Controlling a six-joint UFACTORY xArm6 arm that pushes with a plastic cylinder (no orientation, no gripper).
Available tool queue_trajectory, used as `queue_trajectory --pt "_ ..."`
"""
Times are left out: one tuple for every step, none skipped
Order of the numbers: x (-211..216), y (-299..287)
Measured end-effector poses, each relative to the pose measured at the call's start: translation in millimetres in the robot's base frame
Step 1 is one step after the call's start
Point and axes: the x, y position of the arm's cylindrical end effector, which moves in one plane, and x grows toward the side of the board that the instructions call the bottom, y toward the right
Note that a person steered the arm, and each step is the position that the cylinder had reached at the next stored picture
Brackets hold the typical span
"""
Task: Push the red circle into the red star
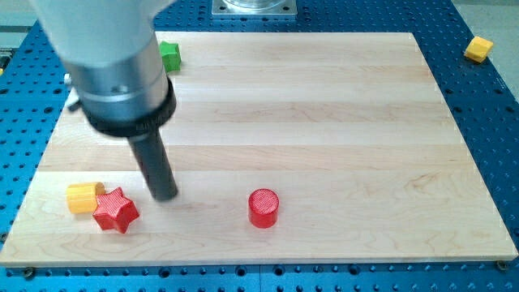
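Note:
The red circle (263, 208), a short cylinder, stands on the wooden board (324, 105) near the view's bottom, just left of centre. The red star (115, 210) lies at the view's bottom left, touching a yellow cylinder (82, 197) on its left. My tip (165, 195) rests on the board just right of and slightly above the red star, a small gap apart from it. The red circle is well to the right of my tip.
A green block (169, 56) sits at the board's top left edge, partly behind the arm's grey body (113, 57). A yellow cube (478, 49) lies off the board at the view's top right, on the blue perforated table.

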Motion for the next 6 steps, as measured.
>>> queue_trajectory --pt "-52 88" --pt "-53 203" --pt "7 256" --pt "55 196" --pt "64 95" --pt "54 34"
